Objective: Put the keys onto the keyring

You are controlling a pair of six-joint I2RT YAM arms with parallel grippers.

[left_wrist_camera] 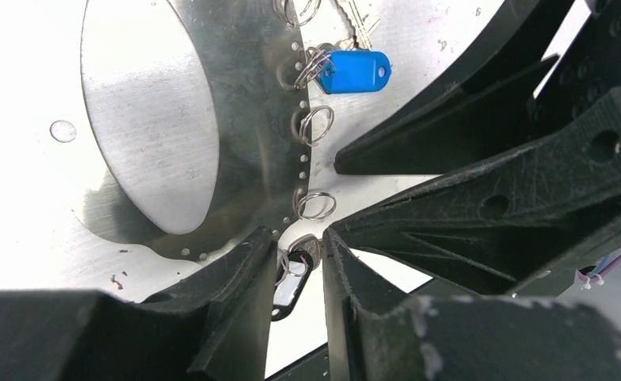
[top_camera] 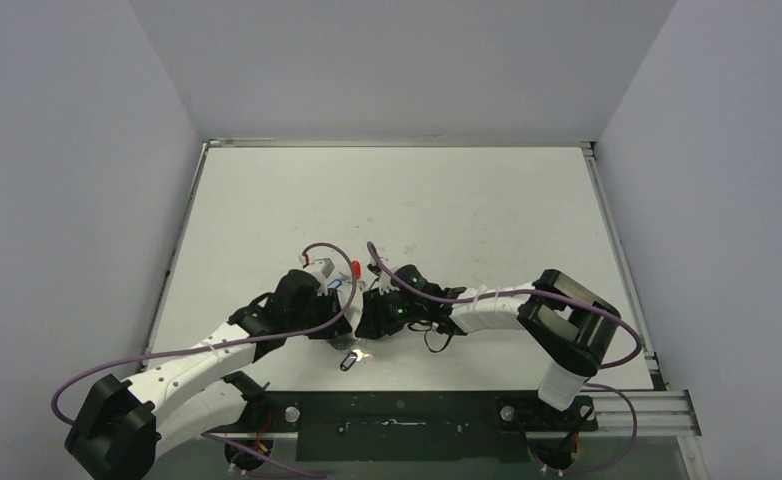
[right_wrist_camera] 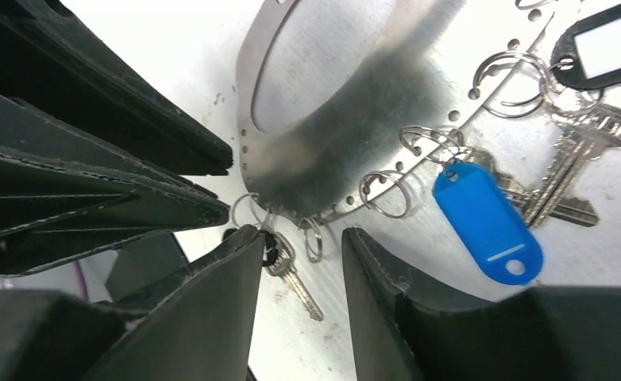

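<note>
Grey walls box in the white table (top_camera: 417,200), and you have both arms meeting just toward 6 o'clock of its middle: the left arm (top_camera: 197,360) reaches in from 7 o'clock, the right arm (top_camera: 487,310) from 4 o'clock. Between them is the keyring (left_wrist_camera: 244,119), a flat silvery hoop with a row of small holes along its rim; in your left wrist view it fills the 9-to-12 o'clock quarter. Your left gripper (left_wrist_camera: 298,238) has its tips at that rim, fingers slightly apart, with a key head and a black-framed tag (left_wrist_camera: 290,284) showing in the gap; whether they pinch anything you cannot tell. Your right gripper (right_wrist_camera: 301,234) faces it with jaws parted and nothing clamped, a small black-tagged key (right_wrist_camera: 295,278) showing in the gap. The blue-tagged key (right_wrist_camera: 488,222) hangs from a split ring (right_wrist_camera: 430,143) on the rim, at 3 o'clock of the right wrist view. A red tag (top_camera: 355,268) shows at 12 o'clock of the grippers.
</note>
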